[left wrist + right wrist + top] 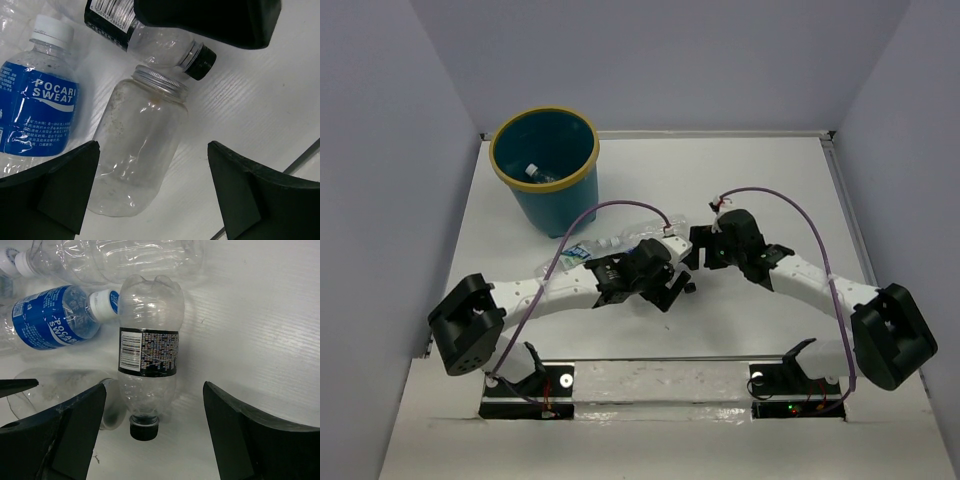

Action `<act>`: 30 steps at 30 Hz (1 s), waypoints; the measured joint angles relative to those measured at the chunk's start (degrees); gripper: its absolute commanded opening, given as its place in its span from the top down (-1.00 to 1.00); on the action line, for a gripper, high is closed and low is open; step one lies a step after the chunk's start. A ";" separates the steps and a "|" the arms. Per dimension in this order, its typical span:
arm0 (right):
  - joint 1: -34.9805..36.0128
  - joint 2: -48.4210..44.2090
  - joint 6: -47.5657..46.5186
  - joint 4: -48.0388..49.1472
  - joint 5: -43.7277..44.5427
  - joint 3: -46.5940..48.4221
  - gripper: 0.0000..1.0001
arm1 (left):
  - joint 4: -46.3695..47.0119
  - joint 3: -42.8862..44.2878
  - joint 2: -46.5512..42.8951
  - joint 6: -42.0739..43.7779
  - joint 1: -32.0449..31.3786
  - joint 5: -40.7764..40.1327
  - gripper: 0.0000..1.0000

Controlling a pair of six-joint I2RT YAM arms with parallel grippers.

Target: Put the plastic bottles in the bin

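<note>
1. The bin [545, 212] is standing upright in the far left corner of the table [790, 190]. A small clear bottle with a white cap [540, 175] is lying inside it; the view is too small to tell whether others are lying beneath it.
2. The other bottles are lying on their sides in a cluster around the middle of the table, right under the two grippers.
3. The left gripper [154, 192] is hanging over a clear jar [137, 150] with a silver threaded neck and no cap. Its jaws are spread wide, one finger on each side of the jar, and neither is touching it.
4. A blue-labelled bottle [40, 112] with a white cap is lying just beside the jar, on the side toward the table's far edge.
5. The right gripper [154, 427] is hanging over a black-labelled bottle [148, 352]. Its jaws are also spread wide, with a clear gap showing between each finger and the bottle.
6. The black-labelled bottle's black cap is pointing back toward the right gripper and lying just beside the jar's neck.
7. A larger clear bottle [135, 257] is lying crosswise just beyond the black-labelled bottle's base, toward the far edge.
</note>
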 measured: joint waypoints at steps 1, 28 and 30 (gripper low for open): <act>-0.15 0.00 0.00 0.02 -0.52 0.00 -0.68 | -0.02 0.00 0.79 0.26 0.02 -0.20 -0.98; -0.55 11.47 0.35 0.72 -4.57 4.13 0.05 | -5.62 0.94 1.18 -5.73 -8.17 -7.56 0.06; -0.55 10.99 0.50 1.01 -4.72 3.58 0.13 | -6.49 0.94 -4.31 -6.73 -8.44 -8.04 0.06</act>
